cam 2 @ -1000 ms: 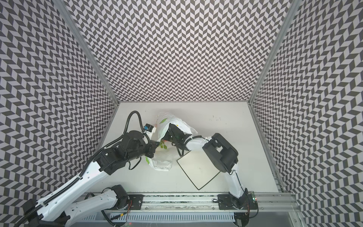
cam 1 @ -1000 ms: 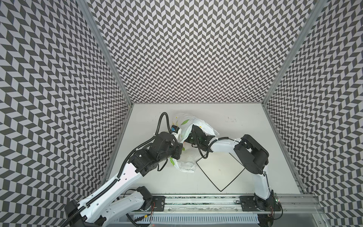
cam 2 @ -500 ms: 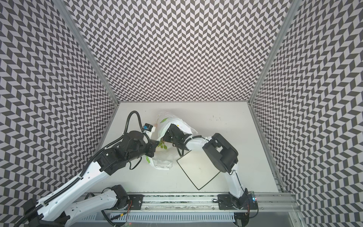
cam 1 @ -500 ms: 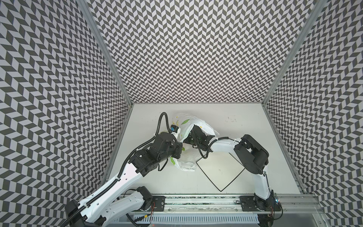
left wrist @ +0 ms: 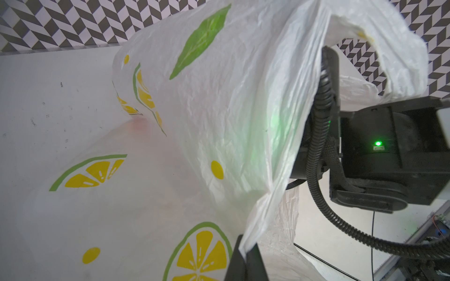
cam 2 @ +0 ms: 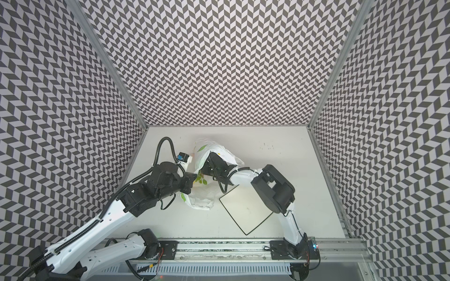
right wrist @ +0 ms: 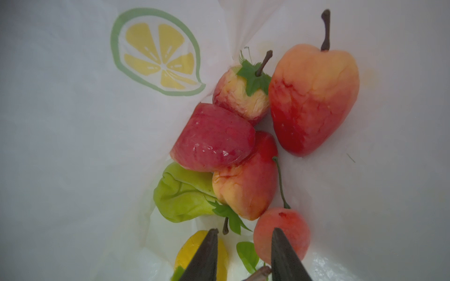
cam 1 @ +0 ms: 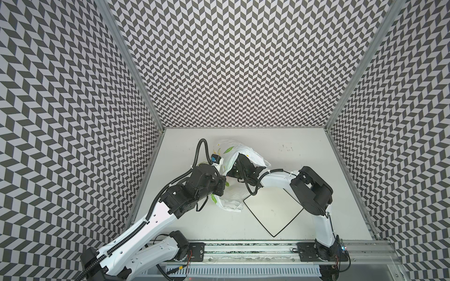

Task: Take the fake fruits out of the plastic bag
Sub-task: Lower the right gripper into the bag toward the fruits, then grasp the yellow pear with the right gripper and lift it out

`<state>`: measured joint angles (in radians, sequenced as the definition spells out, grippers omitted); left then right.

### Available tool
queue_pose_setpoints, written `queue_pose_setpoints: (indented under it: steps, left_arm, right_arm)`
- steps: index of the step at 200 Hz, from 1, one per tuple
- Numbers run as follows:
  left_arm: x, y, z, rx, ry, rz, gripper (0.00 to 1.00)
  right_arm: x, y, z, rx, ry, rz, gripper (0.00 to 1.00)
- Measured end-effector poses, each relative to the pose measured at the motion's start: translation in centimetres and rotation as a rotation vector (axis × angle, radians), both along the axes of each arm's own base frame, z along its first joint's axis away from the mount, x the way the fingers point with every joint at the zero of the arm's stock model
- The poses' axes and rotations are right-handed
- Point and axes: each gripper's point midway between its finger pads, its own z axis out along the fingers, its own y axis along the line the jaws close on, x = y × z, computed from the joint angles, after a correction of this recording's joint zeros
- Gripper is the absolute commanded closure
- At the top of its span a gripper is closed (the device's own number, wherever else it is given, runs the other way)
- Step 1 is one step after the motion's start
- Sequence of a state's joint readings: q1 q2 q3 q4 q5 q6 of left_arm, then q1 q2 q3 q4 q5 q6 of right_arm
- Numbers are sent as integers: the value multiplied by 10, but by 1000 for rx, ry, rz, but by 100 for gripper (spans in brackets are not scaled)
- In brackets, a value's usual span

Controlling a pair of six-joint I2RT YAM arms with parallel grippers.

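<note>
The bag (cam 1: 230,203) lies at mid-frame in both top views, just left of the plate (cam 1: 272,211). The left gripper (left wrist: 244,248), at the bottom edge of its wrist view, is clamped on the bag's rim. The right gripper (right wrist: 244,250) is inside the bag. Its jaws stand apart over a leaf and a stem, with no grip visible. The fruits (right wrist: 214,138) are piled in the bag, centre-right of that view.

Bright even light, soft shadows; top views bend at edges; rt wrist view hazy.
</note>
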<state>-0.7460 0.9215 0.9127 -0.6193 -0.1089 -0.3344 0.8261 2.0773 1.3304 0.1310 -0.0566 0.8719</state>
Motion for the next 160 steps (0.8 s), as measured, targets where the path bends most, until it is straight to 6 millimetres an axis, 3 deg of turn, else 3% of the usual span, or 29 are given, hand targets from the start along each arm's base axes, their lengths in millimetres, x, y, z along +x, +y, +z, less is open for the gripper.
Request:
queue_pose_setpoints:
  steps: [42, 79, 101, 141, 160]
  left_arm:
    - [2, 0, 2, -2, -11, 7, 100]
    - [5, 0, 4, 3, -19, 14, 100]
    - [9, 0, 8, 2, -30, 26, 100]
    - [19, 6, 11, -5, -49, 104, 100]
    - [25, 7, 12, -18, -53, 146, 100]
  right_arm:
    - [3, 8, -1, 21, 7, 12, 68]
    - [3, 12, -4, 35, 15, 22, 89]
    - [2, 13, -4, 40, 14, 27, 97]
    - [-9, 7, -3, 77, -14, 74, 100]
    - [-20, 0, 10, 90, -61, 122, 100]
